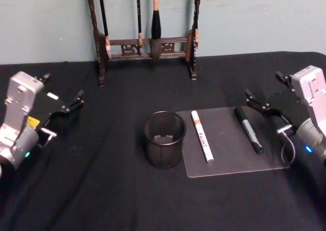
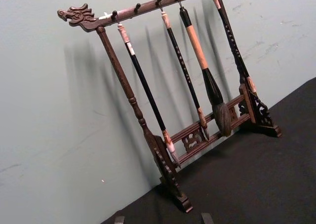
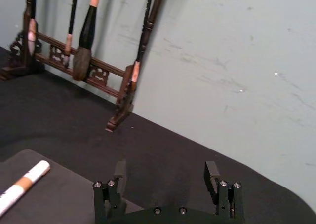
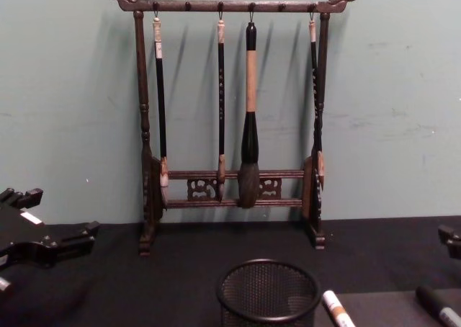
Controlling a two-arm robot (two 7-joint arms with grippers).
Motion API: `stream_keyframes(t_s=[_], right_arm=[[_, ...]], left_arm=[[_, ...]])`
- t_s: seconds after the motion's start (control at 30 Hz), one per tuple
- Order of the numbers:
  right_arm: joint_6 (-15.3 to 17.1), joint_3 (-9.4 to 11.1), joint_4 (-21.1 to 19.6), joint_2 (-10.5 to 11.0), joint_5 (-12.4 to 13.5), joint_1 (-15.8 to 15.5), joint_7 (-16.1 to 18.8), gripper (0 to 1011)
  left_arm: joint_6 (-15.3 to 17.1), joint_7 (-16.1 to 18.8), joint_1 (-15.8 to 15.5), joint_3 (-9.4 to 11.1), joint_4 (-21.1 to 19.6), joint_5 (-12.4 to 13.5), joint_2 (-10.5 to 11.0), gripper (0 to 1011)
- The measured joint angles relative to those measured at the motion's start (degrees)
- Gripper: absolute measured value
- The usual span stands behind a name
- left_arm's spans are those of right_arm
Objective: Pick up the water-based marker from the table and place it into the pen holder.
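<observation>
The pen holder (image 1: 164, 139), a round black mesh cup, stands upright and empty at the table's middle; its rim also shows low in the chest view (image 4: 268, 292). Right of it, on a grey mat (image 1: 232, 162), lie a white marker (image 1: 202, 136) lettered "PAINT" with a brown band and a black marker (image 1: 248, 129). I cannot tell which one is the water-based marker. My left gripper (image 1: 61, 91) hovers open at the table's left. My right gripper (image 1: 269, 91) hovers open just right of the black marker, holding nothing (image 3: 166, 174). The white marker's tip (image 3: 22, 187) lies off to one side of it.
A tall dark wooden rack (image 1: 145, 42) hung with several brushes stands at the back against the green wall (image 4: 230, 125). A black cloth (image 1: 102, 190) covers the table, with bare room in front of and left of the cup.
</observation>
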Motion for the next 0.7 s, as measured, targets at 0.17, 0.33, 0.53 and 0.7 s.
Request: stream_keyframes(t_s=[0.17, 0.33, 0.53, 0.7], right_arm=[[2.4, 1.1, -2.0, 0.0, 1.8, -0.7, 2.5, 1000], [6.8, 2.2, -3.5, -0.2, 4.1, -1.1, 4.3, 1000], [13.9, 3.4, -4.4, -1.1, 7.2, -0.7, 6.3, 1000], [17.1, 3.7, -4.5, -1.7, 7.8, -0.2, 7.6, 1000]], left_arm=[[0.0, 0.0, 0.0, 0.0, 0.0, 0.0, 0.0, 1001], [0.0, 0.0, 0.0, 0.0, 0.0, 0.0, 0.0, 1001], [0.0, 0.0, 0.0, 0.0, 0.0, 0.0, 0.0, 1001], [0.0, 0.0, 0.0, 0.0, 0.0, 0.0, 0.0, 1001]])
